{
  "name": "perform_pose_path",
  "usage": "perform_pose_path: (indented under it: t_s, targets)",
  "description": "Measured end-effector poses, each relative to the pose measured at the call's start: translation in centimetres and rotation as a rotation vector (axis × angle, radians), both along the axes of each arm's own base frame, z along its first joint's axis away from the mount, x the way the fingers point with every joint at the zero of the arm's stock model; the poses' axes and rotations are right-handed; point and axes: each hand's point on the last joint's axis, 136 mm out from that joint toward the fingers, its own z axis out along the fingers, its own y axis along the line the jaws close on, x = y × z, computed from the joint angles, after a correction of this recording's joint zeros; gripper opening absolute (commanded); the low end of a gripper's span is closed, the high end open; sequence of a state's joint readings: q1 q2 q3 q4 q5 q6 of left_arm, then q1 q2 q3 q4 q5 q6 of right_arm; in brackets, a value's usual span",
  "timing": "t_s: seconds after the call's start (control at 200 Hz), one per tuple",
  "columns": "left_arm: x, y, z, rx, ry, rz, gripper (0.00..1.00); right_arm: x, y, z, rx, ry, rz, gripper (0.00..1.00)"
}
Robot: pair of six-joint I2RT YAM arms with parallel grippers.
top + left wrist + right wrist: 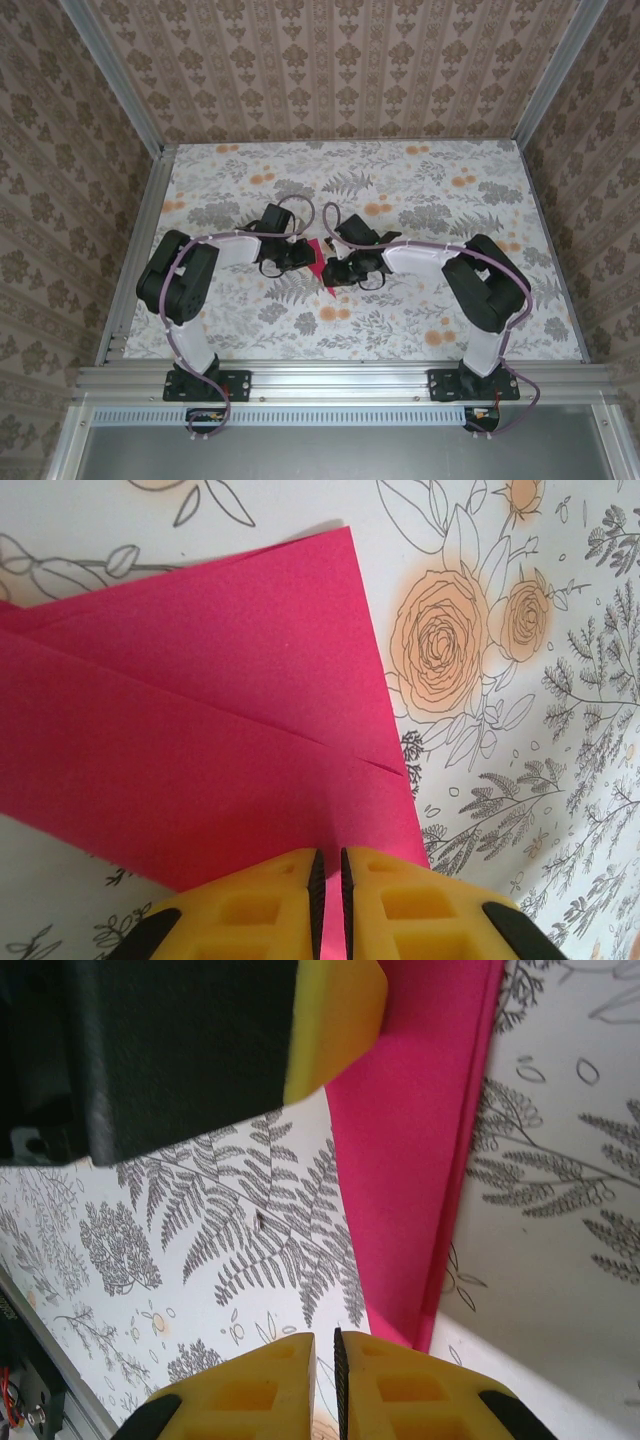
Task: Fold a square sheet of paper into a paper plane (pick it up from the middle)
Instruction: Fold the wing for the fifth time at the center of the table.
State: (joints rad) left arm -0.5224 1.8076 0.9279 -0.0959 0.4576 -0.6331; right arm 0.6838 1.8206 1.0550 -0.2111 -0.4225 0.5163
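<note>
Over the floral table (450, 330), the left arm (185, 275) and right arm (490, 285) both bend inward, wrists meeting at the table's middle. The left gripper (331, 865) is partly open around an edge of the pink paper (200, 750). The right gripper (338, 1345) has its fingers nearly together, with nothing visible between them. The paper sits at the table's middle, folded into overlapping layers with sharp diagonal creases.
</note>
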Motion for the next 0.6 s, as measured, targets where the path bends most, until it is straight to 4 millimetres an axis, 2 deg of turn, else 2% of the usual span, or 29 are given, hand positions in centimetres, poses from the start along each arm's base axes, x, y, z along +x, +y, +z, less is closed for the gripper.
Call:
perform_pose_path:
  t_s: [0.305, 0.47, 0.6]
  targets:
    - [0.1, 0.0, 0.0, 0.009, 0.007, 0.005, 0.17, 0.2, 0.3, -2.5, -0.036, 0.047, -0.005, 0.15]
    - [0.2, 0.1, 0.2, 0.013, 0.013, 0.007, 0.18, 0.2, 0.2, -2.7, -0.038, 0.048, -0.002, 0.14]
    - [1.1, 1.2, 0.2, 0.015, 0.013, 0.035, 0.19, 0.0, 0.0, -2.9, -0.031, 0.036, 0.007, 0.14]
